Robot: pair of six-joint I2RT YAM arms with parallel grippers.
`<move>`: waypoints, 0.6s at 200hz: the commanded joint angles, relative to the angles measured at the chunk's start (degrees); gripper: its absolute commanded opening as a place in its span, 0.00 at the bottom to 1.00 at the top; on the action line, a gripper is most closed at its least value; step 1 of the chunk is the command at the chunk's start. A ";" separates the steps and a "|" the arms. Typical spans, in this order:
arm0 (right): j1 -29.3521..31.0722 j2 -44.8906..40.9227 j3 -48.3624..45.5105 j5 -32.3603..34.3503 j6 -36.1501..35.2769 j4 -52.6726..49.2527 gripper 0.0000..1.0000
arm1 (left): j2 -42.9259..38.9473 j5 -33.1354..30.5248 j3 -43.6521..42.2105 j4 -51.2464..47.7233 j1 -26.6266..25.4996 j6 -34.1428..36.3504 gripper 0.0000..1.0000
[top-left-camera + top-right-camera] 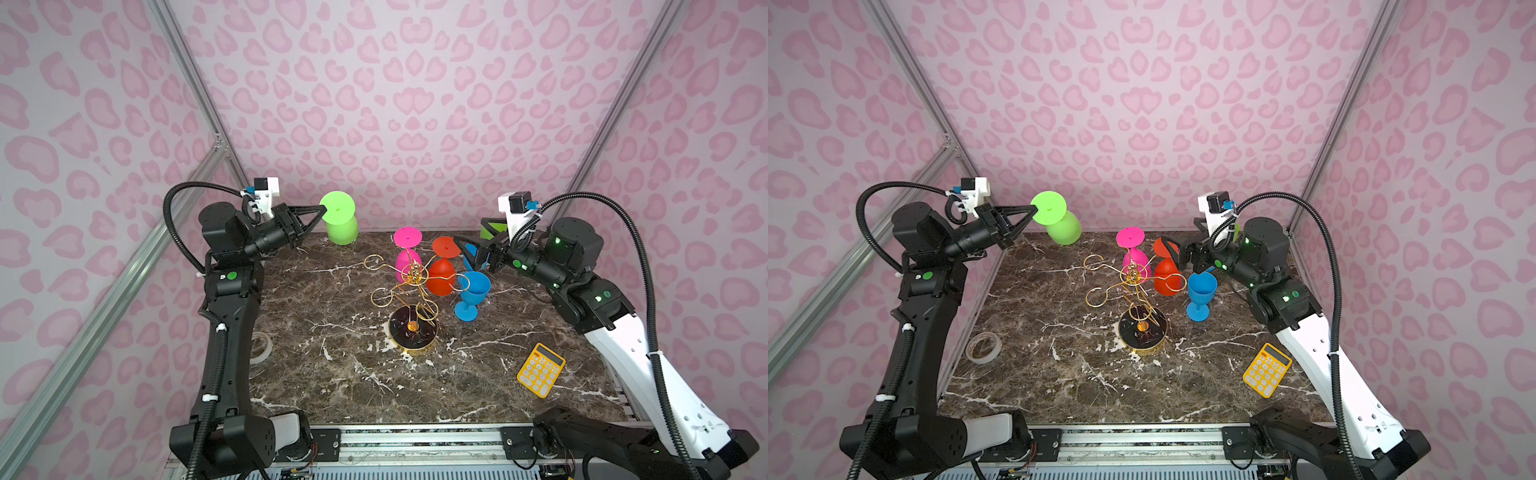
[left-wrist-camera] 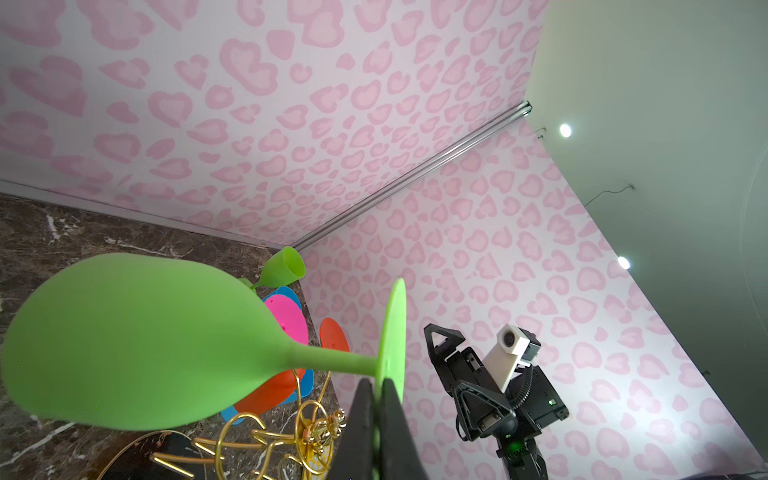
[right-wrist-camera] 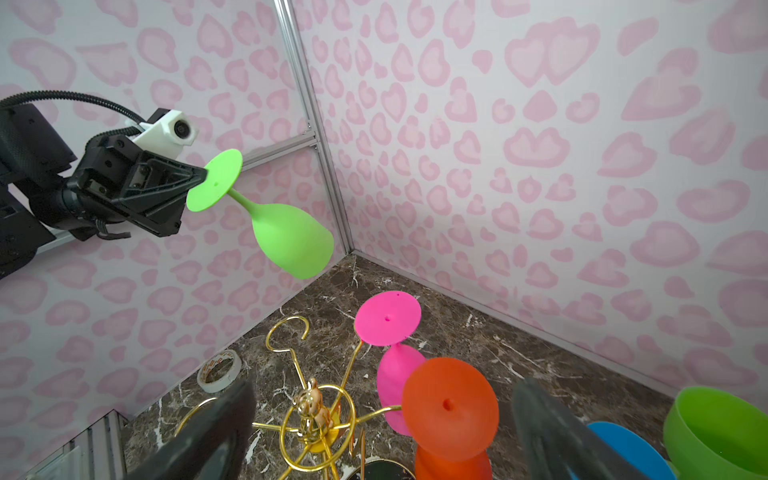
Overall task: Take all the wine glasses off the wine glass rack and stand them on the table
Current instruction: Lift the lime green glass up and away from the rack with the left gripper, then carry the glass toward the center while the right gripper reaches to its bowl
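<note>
The left gripper [image 1: 322, 212] is closed tightly on the edge of the round foot of the green wine glass [image 1: 340, 226]. It holds the glass in the air, tilted, with the bowl lower than the foot. From the rack this glass is at about 11 o'clock, near the far left corner of the marble table [image 1: 332, 386]. It is well apart from the wires and touches nothing else. The left wrist view shows the two black fingers [image 2: 390, 415] pressed on the foot disc. The wine glass rack [image 1: 405, 334] stands on its round black base near the middle of the table. On its arms at about 12 and 1 o'clock hang a pink wine glass [image 1: 405, 262] and an orange wine glass [image 1: 441, 278], both upside down. The other loops in view carry no glass. The right gripper [image 1: 467, 251] is spread wide and grasps nothing. In the right wrist view its fingers [image 3: 216, 428] stand on either side of the orange foot, without touching it. A blue wine glass [image 1: 473, 291] stands upright on the table at about 2 o'clock from the base, just beside one loop. A yellow calculator [image 1: 540, 370] lies at 4 o'clock, and a tape roll [image 1: 983, 347] at 9 o'clock.
</note>
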 commanded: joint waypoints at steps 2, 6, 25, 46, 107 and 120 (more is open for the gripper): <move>1.98 1.45 1.57 0.72 -2.15 0.74 0.98 | -0.97 1.36 2.37 2.79 0.99 -1.43 0.04; 2.30 1.62 1.83 0.72 -2.27 0.85 0.98 | -1.09 1.41 2.71 2.68 1.12 -1.44 0.04; 4.04 2.69 2.77 0.90 -2.97 1.35 0.98 | -2.10 0.87 3.65 2.04 1.53 -1.03 0.04; 5.70 3.56 3.25 0.65 -3.76 2.24 0.98 | -2.96 0.32 4.33 3.10 1.58 -2.38 0.04; 11.61 4.81 0.97 2.36 -9.39 13.12 0.98 | -5.96 -3.01 1.87 15.89 -1.76 -14.30 0.04; 12.42 5.65 0.72 2.74 -10.88 15.78 0.98 | -5.49 -2.85 2.38 16.88 -4.15 -15.14 0.04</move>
